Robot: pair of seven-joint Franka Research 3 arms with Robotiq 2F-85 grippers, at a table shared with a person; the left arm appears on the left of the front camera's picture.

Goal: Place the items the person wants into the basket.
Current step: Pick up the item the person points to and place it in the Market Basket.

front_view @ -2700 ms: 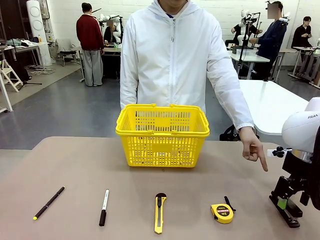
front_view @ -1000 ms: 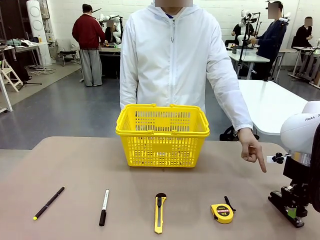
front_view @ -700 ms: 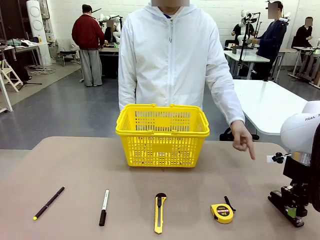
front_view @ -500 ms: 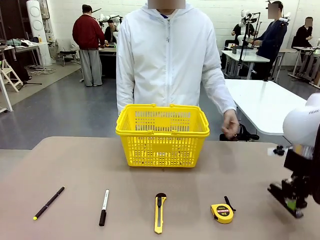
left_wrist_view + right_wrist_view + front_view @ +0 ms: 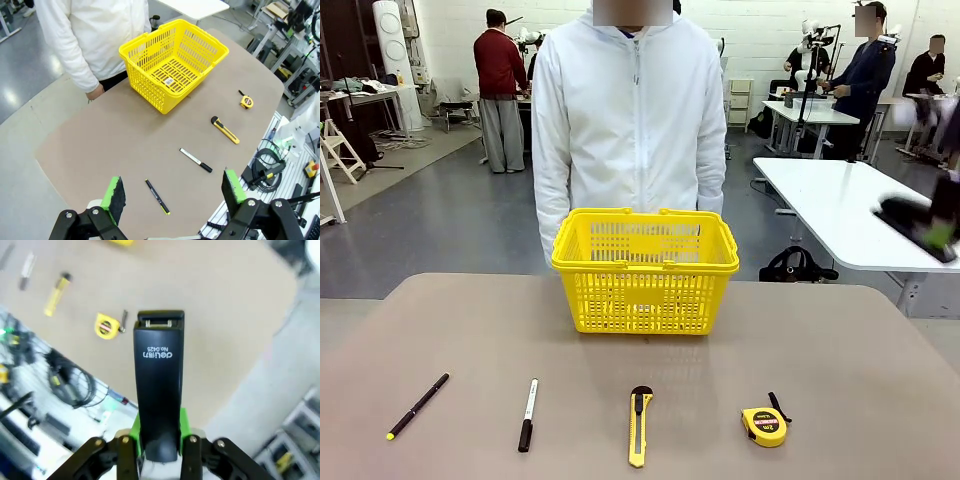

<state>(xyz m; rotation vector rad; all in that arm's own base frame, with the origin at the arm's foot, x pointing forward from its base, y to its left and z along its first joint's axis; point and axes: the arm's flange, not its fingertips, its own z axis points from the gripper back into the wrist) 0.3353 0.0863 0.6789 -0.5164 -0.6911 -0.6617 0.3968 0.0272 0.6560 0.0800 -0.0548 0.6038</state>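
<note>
Your right gripper (image 5: pixel 159 434) is clamped on a black stapler (image 5: pixel 159 375); the left gripper (image 5: pixel 174 190) hangs spread and empty. The tape measure (image 5: pixel 764 426) lies lower right, the pen (image 5: pixel 417 406) lower left, the basket (image 5: pixel 645 300) at centre. Expect the tape measure to be hard, light and rounded: pinch its flat faces. The pen is thin and may roll; take it mid-barrel.

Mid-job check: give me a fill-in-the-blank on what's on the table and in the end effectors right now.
The right end effector grips a black ____. The left end effector is ____. The yellow basket is ____. Between the marker and the tape measure lies the ____.
Missing words: stapler; open; empty; utility knife.
</note>
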